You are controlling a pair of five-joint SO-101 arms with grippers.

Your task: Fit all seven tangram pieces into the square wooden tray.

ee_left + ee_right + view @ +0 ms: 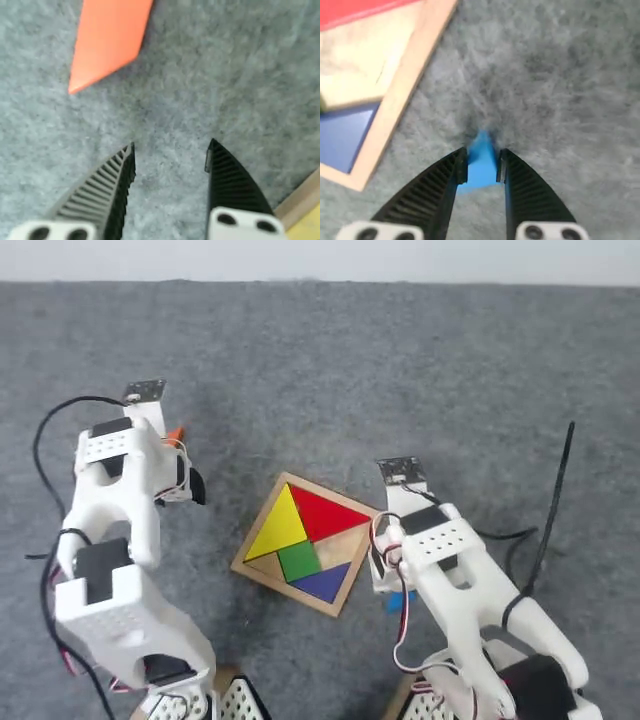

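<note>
Here the right fingers pinch a light-blue piece on the table, at 4 o'clock from the wooden tray; the left fingers hang spread over the table near an orange piece, seemingly a parallelogram, at the tray's 10 o'clock.

Fingers on my right gripper were ribbed matt black plastic; the blue piece smooth, the tray pale wood, the tabletop rough grey cloth.
</note>
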